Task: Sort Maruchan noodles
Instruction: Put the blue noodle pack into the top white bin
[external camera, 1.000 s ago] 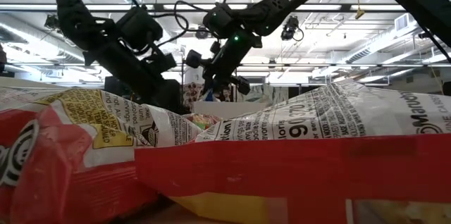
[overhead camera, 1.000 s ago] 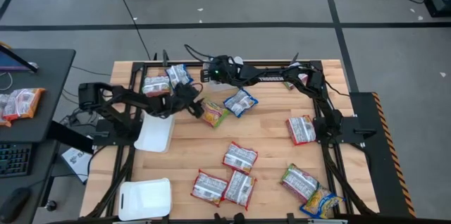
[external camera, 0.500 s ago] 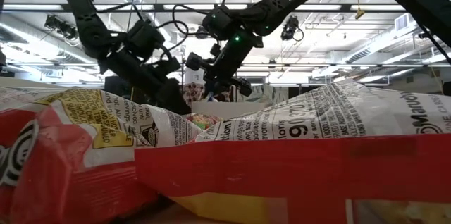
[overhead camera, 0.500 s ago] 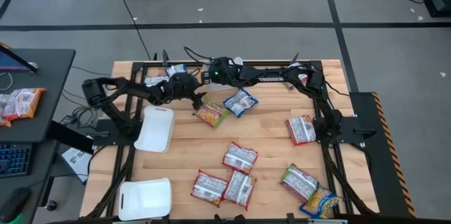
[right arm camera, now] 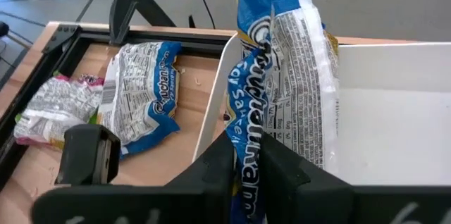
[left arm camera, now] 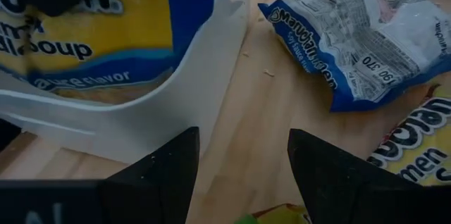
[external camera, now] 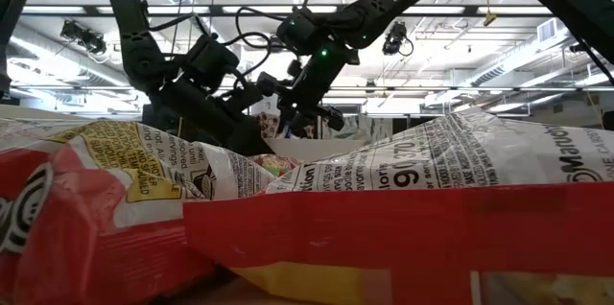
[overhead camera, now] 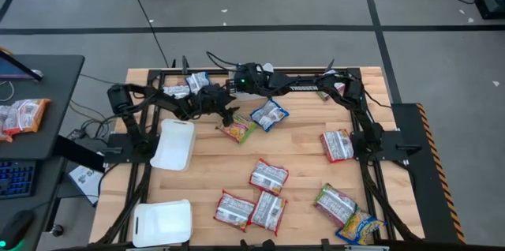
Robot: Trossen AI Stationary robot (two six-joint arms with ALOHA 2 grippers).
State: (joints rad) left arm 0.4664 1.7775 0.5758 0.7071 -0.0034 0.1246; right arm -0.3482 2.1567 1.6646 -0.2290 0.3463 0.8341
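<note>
The right end effector (right arm camera: 246,164) is closed on a blue-white packet (right arm camera: 282,83), which stands upright between its fingers over a white tray (right arm camera: 394,125) near the far edge of the tabletop (overhead camera: 308,156). In the high view this end effector (overhead camera: 237,84) sits near the middle of that far edge, with its arm reaching in from the right side. Just beside it, the left end effector (overhead camera: 225,117) hangs low over the wood with its fingers (left arm camera: 162,171) spread apart and nothing between them. Its own camera shows the tray's white wall (left arm camera: 204,83), a yellow-blue wrapper (left arm camera: 91,34) inside that tray, and a blue-white packet lying flat on the wood (left arm camera: 359,37). That flat packet (overhead camera: 269,114) lies touching a green-yellow packet (overhead camera: 239,128), just toward the middle of the tabletop from the end effectors. Two more white trays rest on the left side, one at mid-depth (overhead camera: 175,145) and one at the near left corner (overhead camera: 162,222). A red-white packet (overhead camera: 338,145) lies toward the right edge. Three red-white packets (overhead camera: 259,196) cluster near the near edge at the middle. A green-yellow packet (overhead camera: 336,203) and a yellow-blue one (overhead camera: 360,227) lie at the near right corner. In the low view, a red-white wrapper (external camera: 384,219) fills the foreground.
</note>
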